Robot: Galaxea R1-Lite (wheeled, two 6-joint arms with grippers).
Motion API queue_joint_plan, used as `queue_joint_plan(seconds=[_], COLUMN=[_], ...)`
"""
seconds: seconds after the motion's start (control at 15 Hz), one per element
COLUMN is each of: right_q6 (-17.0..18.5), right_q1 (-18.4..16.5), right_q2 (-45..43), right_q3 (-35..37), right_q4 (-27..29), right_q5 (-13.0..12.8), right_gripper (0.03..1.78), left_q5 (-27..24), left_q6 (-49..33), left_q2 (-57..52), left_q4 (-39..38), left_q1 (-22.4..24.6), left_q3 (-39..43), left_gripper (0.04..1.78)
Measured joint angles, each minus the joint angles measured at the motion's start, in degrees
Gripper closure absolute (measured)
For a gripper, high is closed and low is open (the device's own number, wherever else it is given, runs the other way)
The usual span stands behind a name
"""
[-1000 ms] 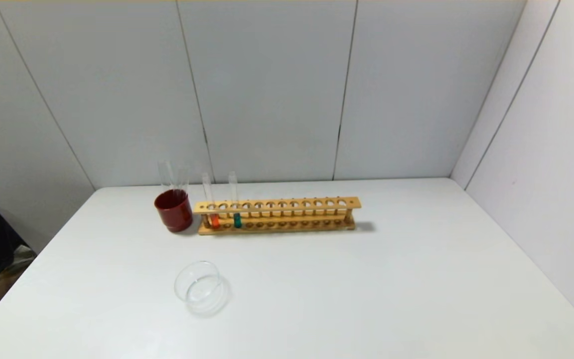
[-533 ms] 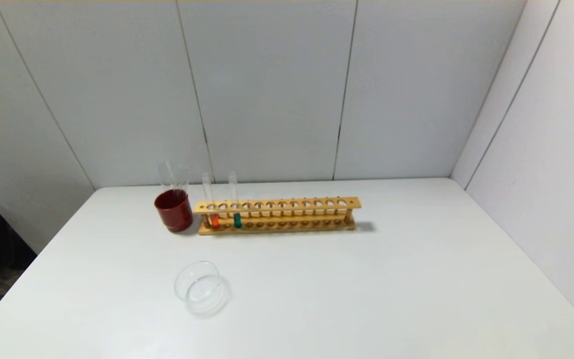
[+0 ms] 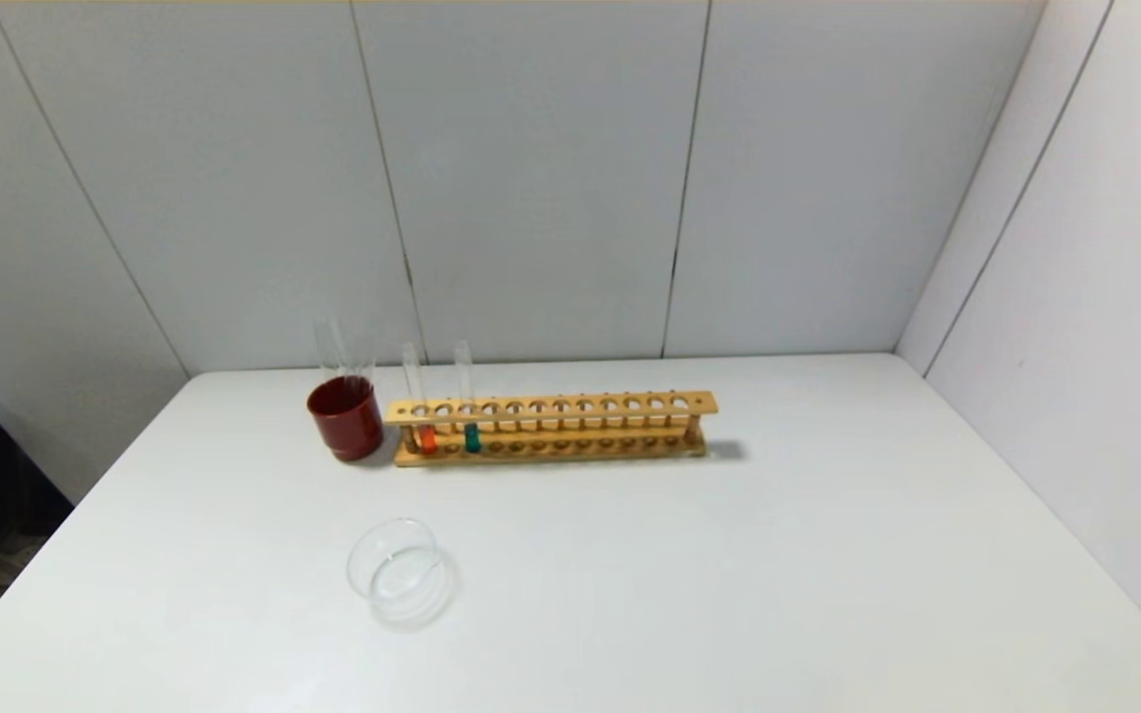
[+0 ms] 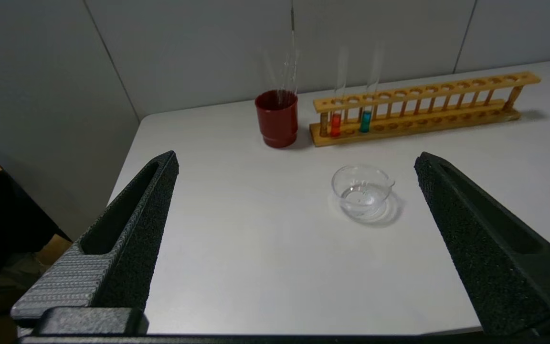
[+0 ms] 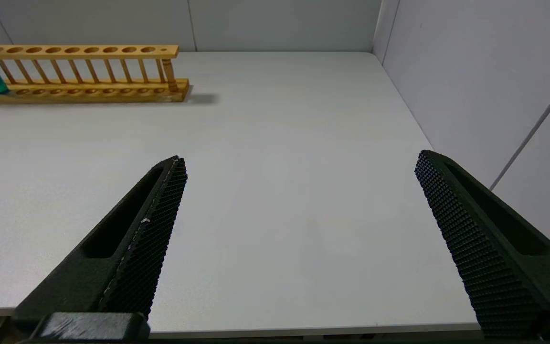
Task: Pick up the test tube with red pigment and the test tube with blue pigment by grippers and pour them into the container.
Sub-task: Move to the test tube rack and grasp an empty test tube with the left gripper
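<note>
I am holding the left gripper (image 4: 294,160) and right gripper (image 5: 299,160) wide open, gripping nothing; in the head view's centre-left, the slim red-liquid glass tube (image 3: 420,411) and blue-liquid glass tube (image 3: 468,408) are standing in the long wooden rack (image 3: 570,406), the round clear glass dish (image 3: 398,572) lying below.

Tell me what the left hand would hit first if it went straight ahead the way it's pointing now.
I can't tell: the container shows between the open left hand's fingers, nearer than the rack holding both coloured tubes, but depth is unclear, and so is the hand's height and tilt, so what it would meet first stays open.

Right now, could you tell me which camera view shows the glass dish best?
The left wrist view: the dish sits near, whole and unobstructed. The head view shows it smaller and from above. The right wrist view misses it.
</note>
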Motion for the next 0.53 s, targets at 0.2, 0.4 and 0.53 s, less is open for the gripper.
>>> queue_joint_plan(seconds=[0.2, 0.4, 0.53], right_q6=[0.0, 0.0, 0.0], right_q1=[0.0, 0.0, 0.0], right_q2=[0.0, 0.0, 0.0], right_q3=[0.0, 0.0, 0.0], right_q4=[0.0, 0.0, 0.0], right_q5=[0.0, -0.02, 0.0], right_gripper=[0.06, 0.06, 0.06], left_q5=[-2.88, -6.13, -7.29], left_q6=[-3.19, -7.96, -11.18], left_q2=[14.37, 31.51, 42.13], left_q4=[1.01, -3.84, -9.74], left_q1=[-0.16, -0.39, -0.77], left_q3=[-10.36, -16.94, -19.81], left_gripper=[0.07, 0.07, 0.07])
